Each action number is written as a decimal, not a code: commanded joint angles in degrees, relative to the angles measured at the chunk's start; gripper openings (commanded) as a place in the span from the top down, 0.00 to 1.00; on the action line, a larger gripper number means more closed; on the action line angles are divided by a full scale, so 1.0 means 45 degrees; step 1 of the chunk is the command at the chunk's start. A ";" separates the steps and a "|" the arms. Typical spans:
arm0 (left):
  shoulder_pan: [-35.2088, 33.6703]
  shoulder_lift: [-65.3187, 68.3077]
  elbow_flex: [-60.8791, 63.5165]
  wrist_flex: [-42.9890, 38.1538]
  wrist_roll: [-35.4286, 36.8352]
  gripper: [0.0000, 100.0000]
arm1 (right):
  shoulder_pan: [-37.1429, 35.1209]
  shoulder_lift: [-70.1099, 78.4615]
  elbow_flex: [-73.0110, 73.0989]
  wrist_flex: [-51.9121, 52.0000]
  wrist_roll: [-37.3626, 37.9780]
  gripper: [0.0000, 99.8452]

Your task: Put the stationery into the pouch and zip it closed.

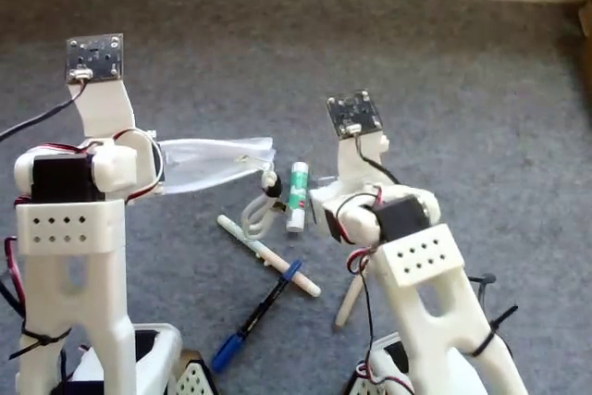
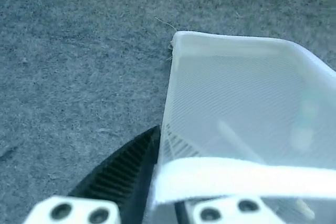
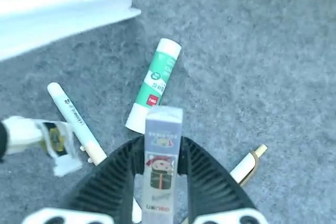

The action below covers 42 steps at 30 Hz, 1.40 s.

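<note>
Pinching pouch (image 2: 241, 93) edge, left end effector (image 2: 157, 174), right end effector (image 3: 161, 145) grasping eraser (image 3: 163, 124), plain in wrist view

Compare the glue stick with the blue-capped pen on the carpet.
The glue stick is short, thick, green and white; the pen is long, thin and black with blue ends. The glue stick lies close to the pouch, the pen farther from it. Both lie flat on the carpet, outside the pouch.
</note>
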 commanded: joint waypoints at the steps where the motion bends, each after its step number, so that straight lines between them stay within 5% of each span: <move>1: 0.0518 -0.0029 -0.1026 0.0410 0.0156 0.99 | 0.0244 -0.1397 -0.0127 0.0068 -0.0117 0.99; 13: 0.0615 0.3546 -0.4269 0.1895 0.0117 0.99 | 0.0244 -0.3487 0.0498 0.0068 -0.0117 0.99; 26: 0.1475 0.3800 -0.6847 0.2657 0.0293 0.99 | 0.0186 -0.4034 0.0498 0.0068 -0.0117 0.99; 42: 0.1573 0.5499 -0.6554 0.2618 0.1289 0.99 | 0.0166 -0.4054 0.0107 -0.0498 -0.0059 0.99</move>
